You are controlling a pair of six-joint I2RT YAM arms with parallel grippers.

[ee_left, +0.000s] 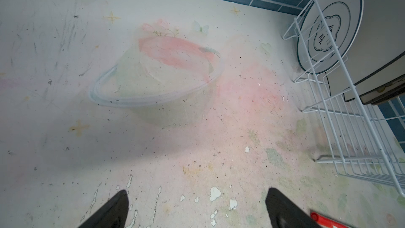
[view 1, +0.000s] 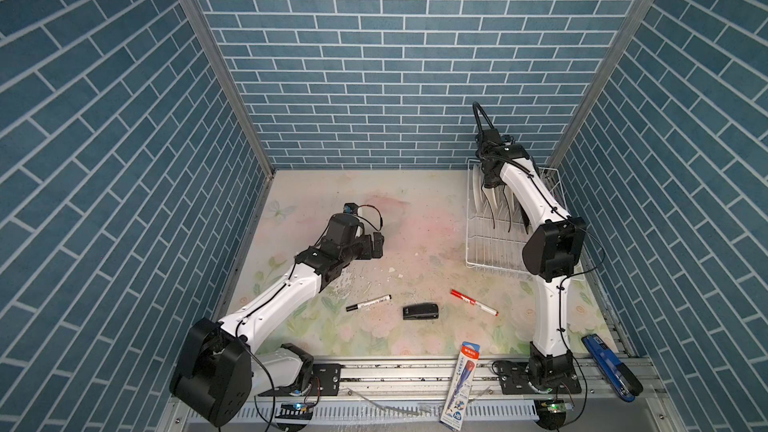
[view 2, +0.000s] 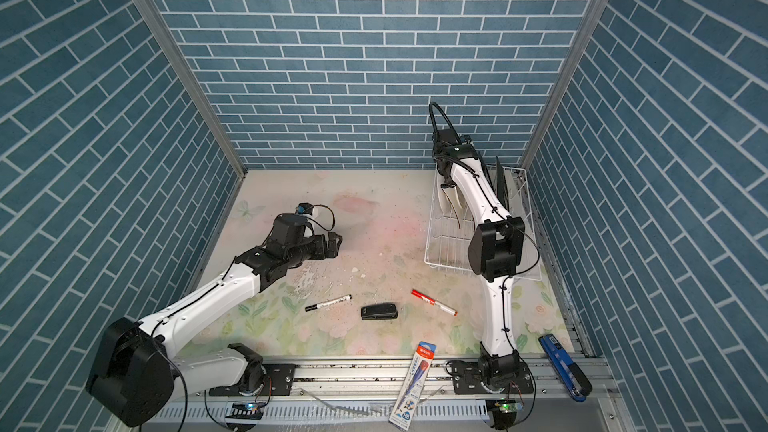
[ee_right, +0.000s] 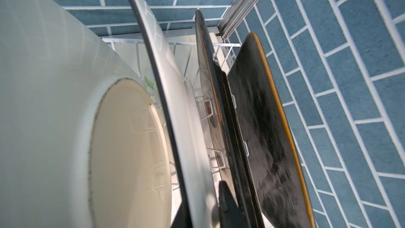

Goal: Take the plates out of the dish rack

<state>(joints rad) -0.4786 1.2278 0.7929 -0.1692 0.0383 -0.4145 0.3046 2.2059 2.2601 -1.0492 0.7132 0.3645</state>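
Right jaws clamp a black-rimmed white plate [ee_right: 175,97], visible only by wrist; left jaws apart.

left gripper [ee_left: 196,209] fingers [ee_left: 109,211] spread wide at the near edge, nothing between them, above a worn floral table cover [ee_left: 65,84] with chipped white flecks and a faded pink bowl print. white wire dish rack [ee_left: 341,128] stands at one side, holding a round white plate [ee_left: 348,12] with dark rim and centre mark, upright; a larger white plate [ee_left: 377,47] with black rim behind it. tip of a red marker [ee_left: 326,221] just beside one finger.
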